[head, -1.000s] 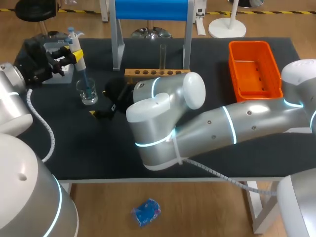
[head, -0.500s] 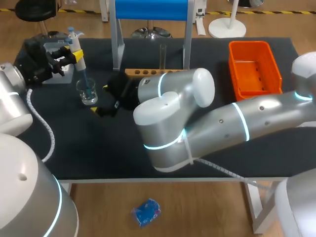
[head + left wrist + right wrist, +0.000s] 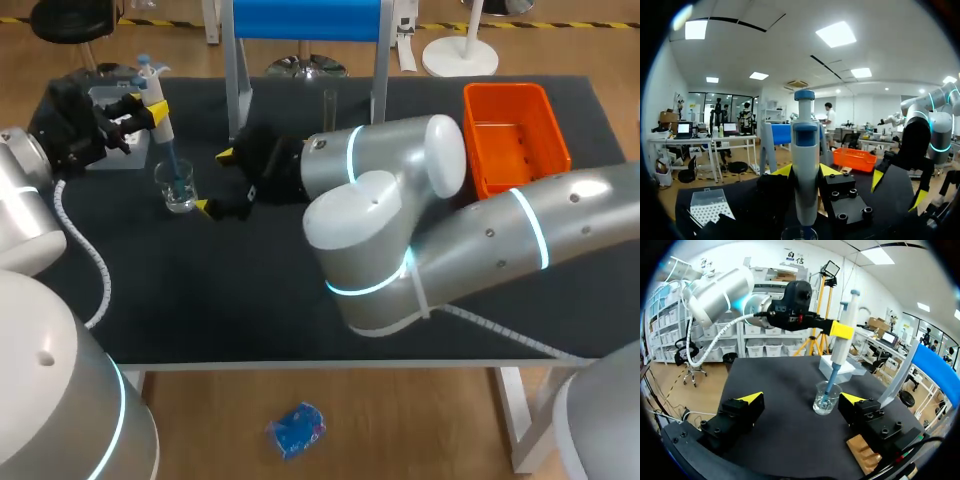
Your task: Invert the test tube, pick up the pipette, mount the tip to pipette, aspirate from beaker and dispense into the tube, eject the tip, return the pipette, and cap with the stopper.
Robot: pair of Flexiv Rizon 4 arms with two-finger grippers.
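Observation:
My left gripper (image 3: 143,107) is shut on the white and blue pipette (image 3: 165,135), which stands upright between its yellow fingertips (image 3: 782,171). The pipette's blue tip dips into the liquid in the small glass beaker (image 3: 179,189). Just right of the beaker, my right gripper (image 3: 217,180) is open with nothing between its fingers. In the right wrist view the beaker (image 3: 826,400) and pipette (image 3: 842,345) sit ahead of that open gripper (image 3: 802,398). The test tube (image 3: 329,108) stands upright behind my right arm, and its wooden rack (image 3: 865,452) is mostly hidden.
An orange basket (image 3: 515,140) sits at the back right. A tip box (image 3: 710,207) lies near the left gripper. A blue-topped frame (image 3: 305,20) stands behind the tube. My right arm (image 3: 400,230) spans the middle of the dark table (image 3: 200,300).
My right arm has swung toward the back of the table, carrying its open gripper up beside the beaker and covering the rack. The left arm and pipette have stayed put.

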